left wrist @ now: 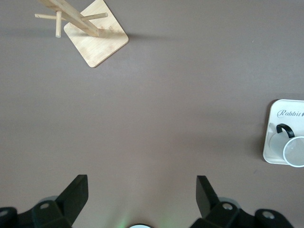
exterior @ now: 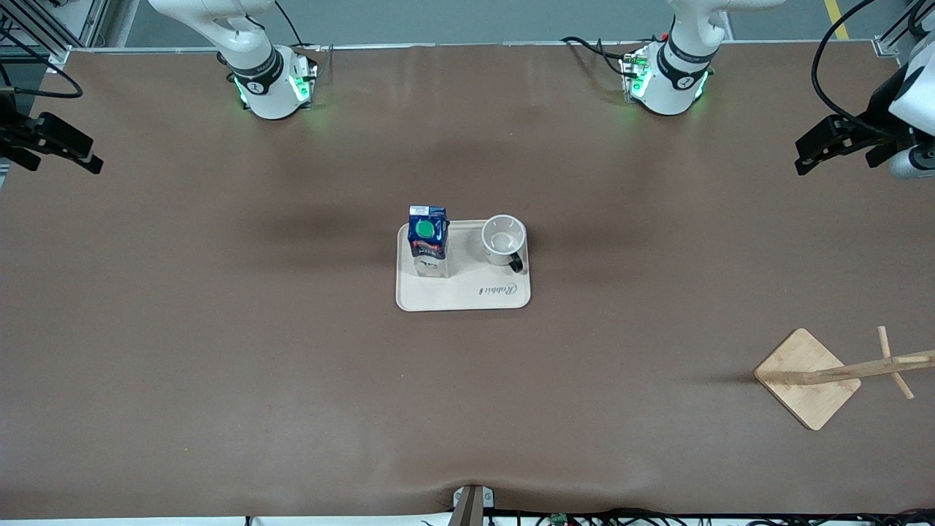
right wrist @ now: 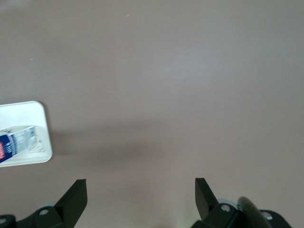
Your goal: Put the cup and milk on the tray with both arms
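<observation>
Cup (exterior: 503, 239) and milk (exterior: 429, 241) are both standing upright on the tray (exterior: 467, 298), which is lying at the middle of the tabletop (exterior: 219, 329). On the tray, the milk is occupying the end toward the right arm and the cup the end toward the left arm; the two are standing apart, with the cup's handle pointing toward the front camera. The tray's printed strip, nearer to the front camera than both items, is lying bare.

The left pincer (exterior: 840, 142) is hanging well apart from the tray, over the tabletop's edge at the left arm's end, with its fingers (left wrist: 76, 194) spread apart and holding nothing. The right pincer (exterior: 55, 142) is hanging equally well apart from the tray at the right arm's end, fingers (right wrist: 76, 197) likewise spread and empty. Each item lies inward from its nearer pincer.

Judging from this layout, the placement is appearing complete and both arms are clear, the right one still moving. A bamboo stand (exterior: 807, 376) is sitting far from the tray, toward the left arm's end.
</observation>
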Robot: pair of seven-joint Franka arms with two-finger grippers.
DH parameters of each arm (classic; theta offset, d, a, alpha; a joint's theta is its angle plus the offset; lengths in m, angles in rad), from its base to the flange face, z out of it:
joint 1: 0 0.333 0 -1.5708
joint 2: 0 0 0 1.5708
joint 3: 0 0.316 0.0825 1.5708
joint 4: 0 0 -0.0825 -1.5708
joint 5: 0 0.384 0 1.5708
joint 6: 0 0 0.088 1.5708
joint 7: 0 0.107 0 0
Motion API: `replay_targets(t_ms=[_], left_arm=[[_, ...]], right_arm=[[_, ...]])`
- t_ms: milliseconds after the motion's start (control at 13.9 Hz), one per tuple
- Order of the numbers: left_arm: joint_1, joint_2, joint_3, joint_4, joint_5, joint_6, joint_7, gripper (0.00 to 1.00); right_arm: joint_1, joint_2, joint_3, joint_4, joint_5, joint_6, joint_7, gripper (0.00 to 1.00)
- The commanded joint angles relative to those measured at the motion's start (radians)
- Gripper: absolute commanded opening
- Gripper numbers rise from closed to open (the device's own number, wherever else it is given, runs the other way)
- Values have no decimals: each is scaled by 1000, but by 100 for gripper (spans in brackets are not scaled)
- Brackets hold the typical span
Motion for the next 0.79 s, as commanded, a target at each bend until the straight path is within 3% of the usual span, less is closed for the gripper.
replay_targets(t_ms=[0, 287, 717], left_arm=[[-1, 1, -12, 5, -5, -2, 11, 100], [9, -2, -13, 10, -8, -2, -1, 100], [13, -5, -5, 22, -14, -7, 8, 100]], right_arm=[[-9, 45, 2, 56, -56, -21, -19, 100], [-5, 44, 2, 57, -53, -23, -142, 100], [-9, 41, -2, 57, -21, -40, -133, 100]])
